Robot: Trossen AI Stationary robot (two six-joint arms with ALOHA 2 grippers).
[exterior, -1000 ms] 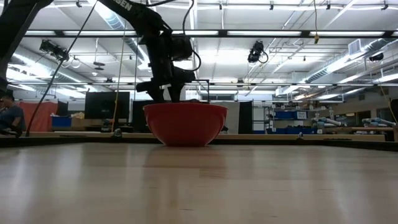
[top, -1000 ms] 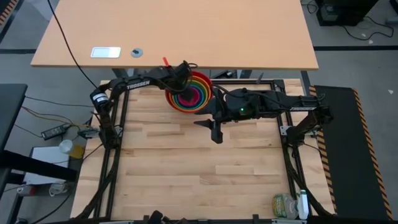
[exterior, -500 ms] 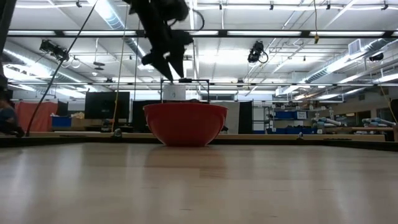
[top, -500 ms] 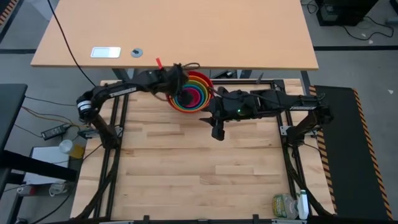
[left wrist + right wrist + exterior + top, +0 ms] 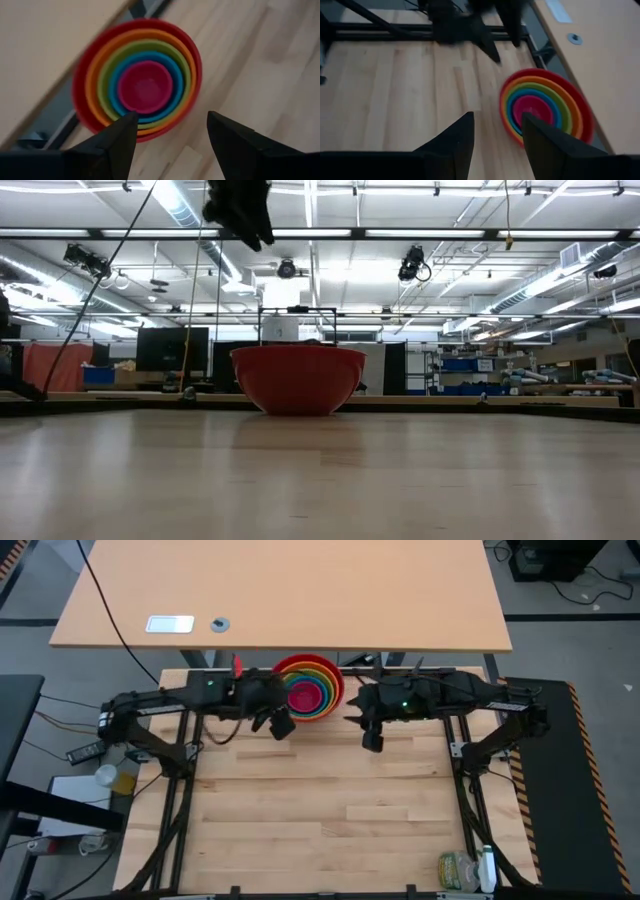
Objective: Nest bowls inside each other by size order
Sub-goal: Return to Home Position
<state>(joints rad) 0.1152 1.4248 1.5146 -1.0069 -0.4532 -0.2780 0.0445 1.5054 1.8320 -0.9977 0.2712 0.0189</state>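
Note:
The five bowls stand nested at the table's far edge: red [image 5: 337, 682] outermost, then orange, lime green, blue and pink [image 5: 306, 695] innermost. They also show in the left wrist view [image 5: 137, 80] and the right wrist view [image 5: 545, 107]. In the low view only the red bowl [image 5: 298, 378] shows, resting on its base. My left gripper [image 5: 280, 724] is open and empty, left of and nearer than the bowls, raised above them. My right gripper [image 5: 372, 736] is open and empty, right of the bowls.
The wooden table [image 5: 320, 810] stretches bare toward its near edge. A plastic bottle and bag [image 5: 465, 870] lie at the near right corner. A tan desk [image 5: 280, 590] stands beyond the far edge.
My left gripper has left the nested bowls, risen, and drawn back toward the table's near edge. My right gripper has drawn back toward the right and far edges. The bowls have stayed where they were.

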